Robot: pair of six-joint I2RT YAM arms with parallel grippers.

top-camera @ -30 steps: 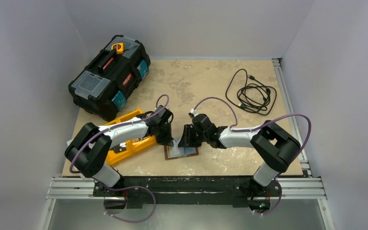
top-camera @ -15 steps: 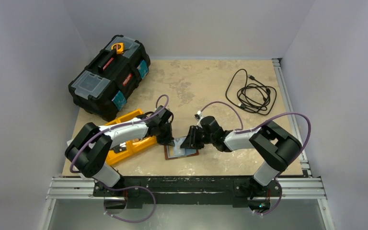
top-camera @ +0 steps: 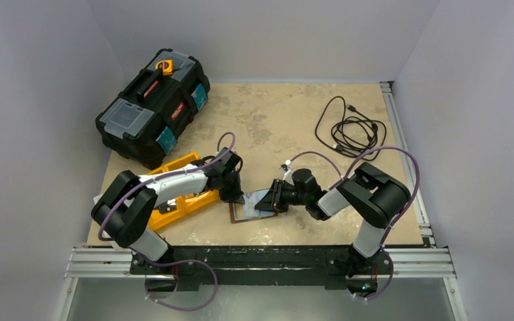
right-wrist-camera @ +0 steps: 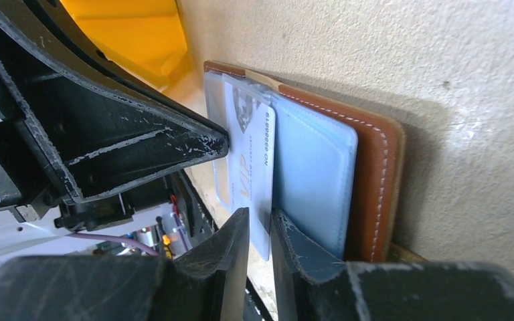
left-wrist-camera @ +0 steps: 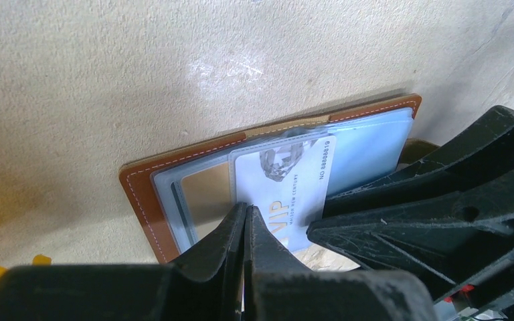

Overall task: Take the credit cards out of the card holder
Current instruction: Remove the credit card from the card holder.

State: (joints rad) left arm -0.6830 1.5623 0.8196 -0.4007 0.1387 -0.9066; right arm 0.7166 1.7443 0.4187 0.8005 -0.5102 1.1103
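Note:
The brown card holder lies open on the table, pale blue inside. A pale blue VIP credit card sticks partway out of its sleeve. My right gripper lies low at the holder's right edge, jaws nearly closed with the card's edge between them. My left gripper is shut, its tips pressing at the card's left edge on the holder. Each gripper shows in the other's wrist view, the right as a black wedge, the left touching the card.
An orange tray lies just left of the holder, under my left arm. A black toolbox stands at the back left. A coiled black cable lies at the back right.
My right arm has tilted its gripper over almost in place, now lying flat along the table at the holder's edge. My left gripper has stayed in place.

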